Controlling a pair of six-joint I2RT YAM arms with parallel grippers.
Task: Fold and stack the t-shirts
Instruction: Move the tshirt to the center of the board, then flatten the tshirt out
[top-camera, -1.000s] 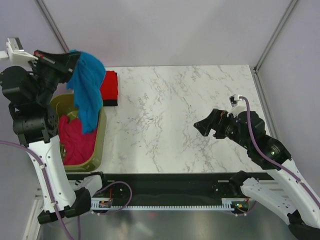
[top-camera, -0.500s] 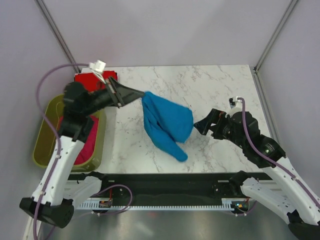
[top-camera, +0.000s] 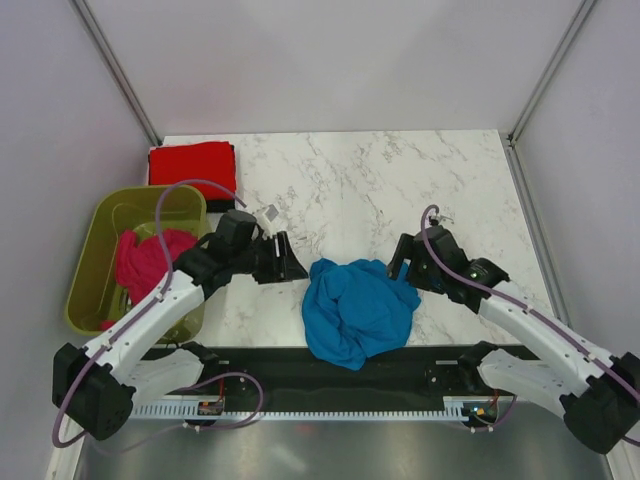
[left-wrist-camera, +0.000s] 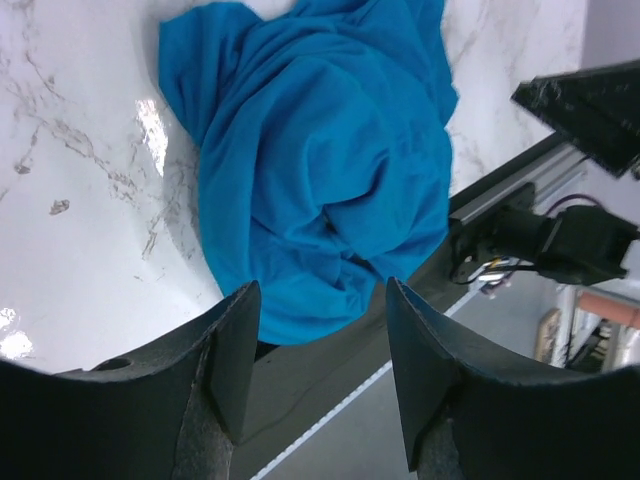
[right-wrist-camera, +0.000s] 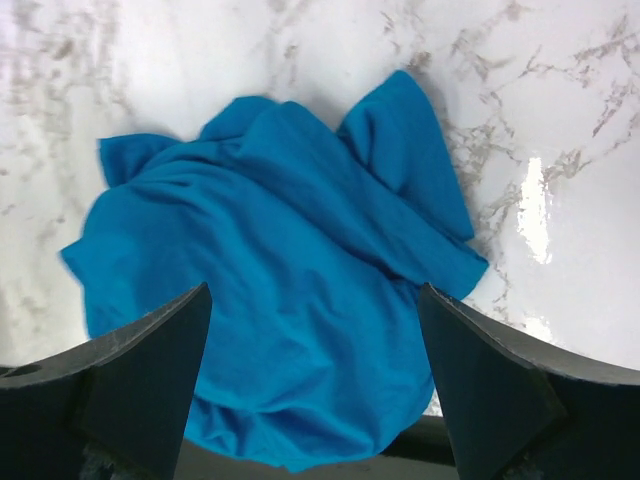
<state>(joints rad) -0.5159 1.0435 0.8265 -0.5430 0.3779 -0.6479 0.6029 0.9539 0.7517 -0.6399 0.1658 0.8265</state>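
Top view: a white marble table (top-camera: 400, 190) with grey veins stands in a booth of plain pale walls (top-camera: 330, 60), with metal posts (top-camera: 115, 70) rising at the far corners. A black rail (top-camera: 330, 385) runs along the near edge. The red tee (top-camera: 191, 163) lies folded in the far left corner. Just on the near side of it, the tub (top-camera: 100, 215) sits at the left edge with the pink tee (top-camera: 150, 258) bunched inside. The blue tee (top-camera: 355, 310) lies crumpled at the near edge, mid-table, its lower part spilling onto the rail. The left gripper (top-camera: 297, 268) hangs low just left of it and the right gripper (top-camera: 400, 265) just right of it. Whether either touches the cloth cannot be told here.

Left wrist view: the marble shines with glare. The blue tee lies heaped ahead of the fingers (left-wrist-camera: 235, 370), which stand apart with nothing between them.

Right wrist view: the fingers (right-wrist-camera: 150, 380) are spread wide and empty above the blue tee, which lies in loose folds.

Half a second ago the left gripper held the blue tee aloft over mid-table, and a second ago it dangled above the tub. Now it has been let go and rests on the marble. The left arm has dropped low and the right arm has reached in toward the cloth. The red tee, partly hidden before, shows whole.
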